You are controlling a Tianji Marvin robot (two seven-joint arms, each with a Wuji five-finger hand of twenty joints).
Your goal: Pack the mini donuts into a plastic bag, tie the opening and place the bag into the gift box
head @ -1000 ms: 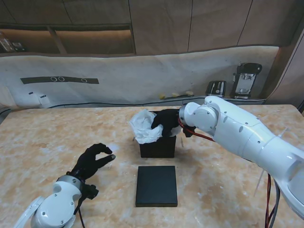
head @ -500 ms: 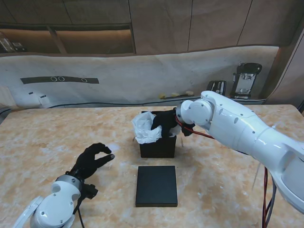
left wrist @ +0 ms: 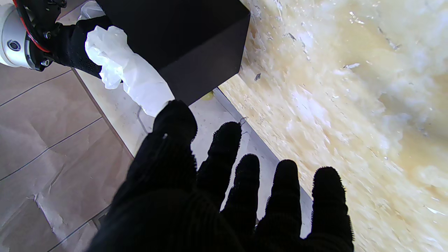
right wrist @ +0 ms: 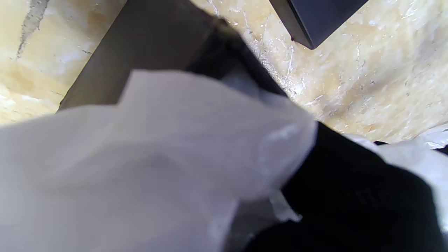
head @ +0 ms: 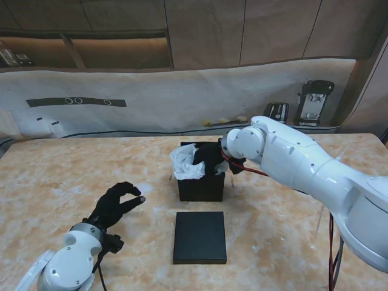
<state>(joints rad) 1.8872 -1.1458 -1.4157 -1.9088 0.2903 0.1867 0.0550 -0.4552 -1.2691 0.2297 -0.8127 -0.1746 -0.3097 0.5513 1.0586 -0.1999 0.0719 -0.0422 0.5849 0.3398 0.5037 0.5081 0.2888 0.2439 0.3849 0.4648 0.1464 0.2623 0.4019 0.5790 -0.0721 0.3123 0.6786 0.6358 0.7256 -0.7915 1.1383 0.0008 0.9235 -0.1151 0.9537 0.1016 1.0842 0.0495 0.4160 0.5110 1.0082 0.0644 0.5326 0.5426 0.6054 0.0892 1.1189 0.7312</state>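
Now — my right hand (head: pixel 210 156) grips the white plastic bag (head: pixel 187 163) over the open black gift box (head: pixel 201 185) | black lid (head: pixel 200 236) lies flat, nearer to me | left hand (head: pixel 115 205) idle above the marble table (head: pixel 291 230) — fingers spread, holding nothing.

A marbled beige tabletop (head: pixel 285 224) carried the scene. Beyond its far edge ran a pale covered counter (head: pixel 182 97) bearing a dark strip (head: pixel 76 102) on its left side; toward the right stood two dark appliances (head: pixel 314 102), with small yellowish items (head: pixel 224 121) nearby.
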